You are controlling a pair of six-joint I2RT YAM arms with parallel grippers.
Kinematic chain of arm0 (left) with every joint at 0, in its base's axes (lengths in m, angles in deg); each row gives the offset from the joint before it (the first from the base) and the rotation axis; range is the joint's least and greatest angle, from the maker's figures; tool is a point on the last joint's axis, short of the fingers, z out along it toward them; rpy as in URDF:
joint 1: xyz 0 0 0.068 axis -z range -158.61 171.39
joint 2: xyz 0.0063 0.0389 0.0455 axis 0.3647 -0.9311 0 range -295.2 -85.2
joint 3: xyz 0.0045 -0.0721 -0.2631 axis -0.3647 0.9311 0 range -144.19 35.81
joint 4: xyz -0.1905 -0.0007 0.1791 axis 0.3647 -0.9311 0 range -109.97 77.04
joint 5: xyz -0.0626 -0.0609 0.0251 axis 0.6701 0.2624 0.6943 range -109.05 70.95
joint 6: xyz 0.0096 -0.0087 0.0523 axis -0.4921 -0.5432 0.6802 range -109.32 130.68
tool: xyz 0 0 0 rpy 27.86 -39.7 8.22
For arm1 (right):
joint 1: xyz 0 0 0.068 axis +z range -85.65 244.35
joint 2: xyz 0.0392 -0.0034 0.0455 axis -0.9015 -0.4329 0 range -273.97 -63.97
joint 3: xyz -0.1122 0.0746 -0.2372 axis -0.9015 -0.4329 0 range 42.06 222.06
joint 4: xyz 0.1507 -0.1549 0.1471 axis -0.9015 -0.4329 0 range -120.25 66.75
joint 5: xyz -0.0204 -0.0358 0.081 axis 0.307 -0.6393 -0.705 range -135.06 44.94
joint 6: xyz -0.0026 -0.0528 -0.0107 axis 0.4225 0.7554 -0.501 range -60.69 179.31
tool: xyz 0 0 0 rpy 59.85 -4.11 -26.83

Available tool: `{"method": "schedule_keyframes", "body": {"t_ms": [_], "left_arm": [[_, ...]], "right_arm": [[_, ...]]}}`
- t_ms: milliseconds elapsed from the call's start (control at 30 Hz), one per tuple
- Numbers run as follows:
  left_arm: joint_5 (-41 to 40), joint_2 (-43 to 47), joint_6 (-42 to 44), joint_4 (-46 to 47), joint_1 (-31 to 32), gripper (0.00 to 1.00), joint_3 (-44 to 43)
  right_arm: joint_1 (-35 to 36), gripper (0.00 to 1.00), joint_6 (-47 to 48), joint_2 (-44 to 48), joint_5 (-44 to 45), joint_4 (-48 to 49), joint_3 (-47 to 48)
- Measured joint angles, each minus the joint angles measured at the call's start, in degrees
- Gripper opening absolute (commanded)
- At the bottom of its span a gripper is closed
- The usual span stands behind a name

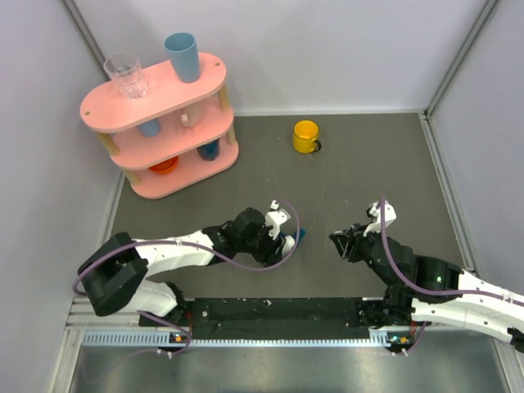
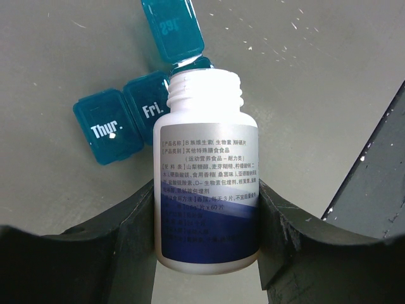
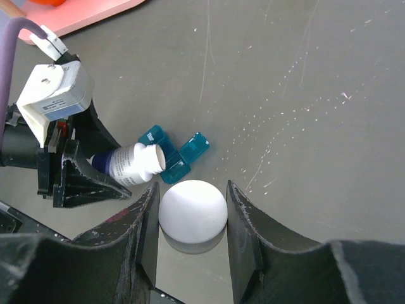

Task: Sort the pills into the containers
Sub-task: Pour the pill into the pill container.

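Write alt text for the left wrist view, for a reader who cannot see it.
The left tool grips an uncapped white bottle with a blue-and-grey label, its open mouth aimed at a teal pill box on the grey table. The Thur. and Fri. compartments are closed; the Sat. lid appears flipped open.

Arms (image 1: 176, 255) white with black joints; purple cables (image 3: 6, 50); matte black pincer fingers (image 2: 95, 253).
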Motion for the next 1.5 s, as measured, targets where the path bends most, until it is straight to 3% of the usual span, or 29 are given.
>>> {"method": "schedule_keyframes", "body": {"t_ms": [1500], "left_arm": [[-1.53, -4.00, 2.34, -11.85, 0.76, 0.00, -7.45]], "right_arm": [[-0.50, 0.00, -1.01, 0.04, -0.76, 0.02, -1.29]]}}
